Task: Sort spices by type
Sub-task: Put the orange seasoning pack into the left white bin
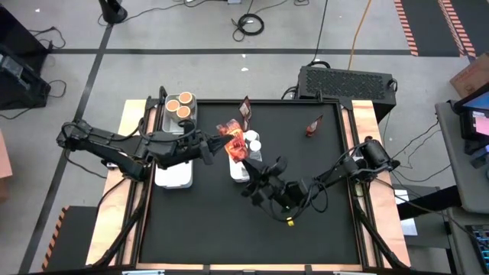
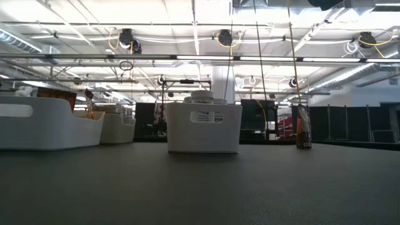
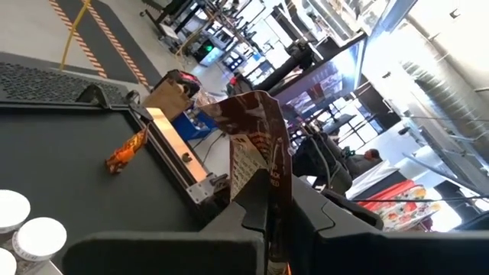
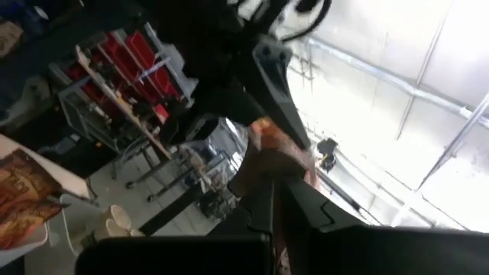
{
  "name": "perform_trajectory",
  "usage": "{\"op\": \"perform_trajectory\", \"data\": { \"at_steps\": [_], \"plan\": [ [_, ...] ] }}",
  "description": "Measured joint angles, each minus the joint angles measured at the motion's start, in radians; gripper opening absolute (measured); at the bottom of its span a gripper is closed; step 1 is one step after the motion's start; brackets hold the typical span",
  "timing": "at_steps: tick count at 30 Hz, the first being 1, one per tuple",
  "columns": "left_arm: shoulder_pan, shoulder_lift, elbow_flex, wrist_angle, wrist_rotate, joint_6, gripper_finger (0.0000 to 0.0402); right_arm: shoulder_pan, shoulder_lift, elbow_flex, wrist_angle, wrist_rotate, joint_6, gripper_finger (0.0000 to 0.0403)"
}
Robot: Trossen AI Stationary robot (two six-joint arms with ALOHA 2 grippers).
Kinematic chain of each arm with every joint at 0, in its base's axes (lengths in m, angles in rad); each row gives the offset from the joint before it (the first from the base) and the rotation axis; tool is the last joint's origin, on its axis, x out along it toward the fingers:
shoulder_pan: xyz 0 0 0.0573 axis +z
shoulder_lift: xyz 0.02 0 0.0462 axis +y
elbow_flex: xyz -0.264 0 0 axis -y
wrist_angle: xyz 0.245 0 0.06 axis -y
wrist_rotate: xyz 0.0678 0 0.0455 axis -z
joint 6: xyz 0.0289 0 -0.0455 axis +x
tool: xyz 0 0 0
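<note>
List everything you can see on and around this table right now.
Trays: three, white; two on the table's left side, one mid-table.
Tubs: three, orange-topped; far-left tray.
Jars: at least two, white-capped; middle tray.
Packets: at least four, reddish-brown; one standing on the mat at right, one at the far edge, one in the middle tray, one held.
Table: one, black mat.
Left gripper: shut on a packet, beside the middle tray.
Right gripper: shut, apparently on the same packet, at the middle tray.
</note>
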Motion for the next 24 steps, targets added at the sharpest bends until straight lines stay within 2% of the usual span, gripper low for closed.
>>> {"op": "perform_trajectory", "data": {
  "at_steps": [13,17,24],
  "plan": [
    [0.001,0.0,0.0,0.0,-0.01,-0.026,0.002,-0.057,0.0,0.0,-0.017,-0.007,-0.123,0.0007],
    [0.001,0.0,0.0,0.0,-0.01,-0.026,0.002,-0.067,0.0,0.0,-0.032,-0.01,-0.139,0.0035],
    [0.0,0.0,0.0,0.0,-0.002,-0.026,0.002,-0.068,0.0,0.0,-0.036,-0.014,-0.16,0.0108]
  ]
}}
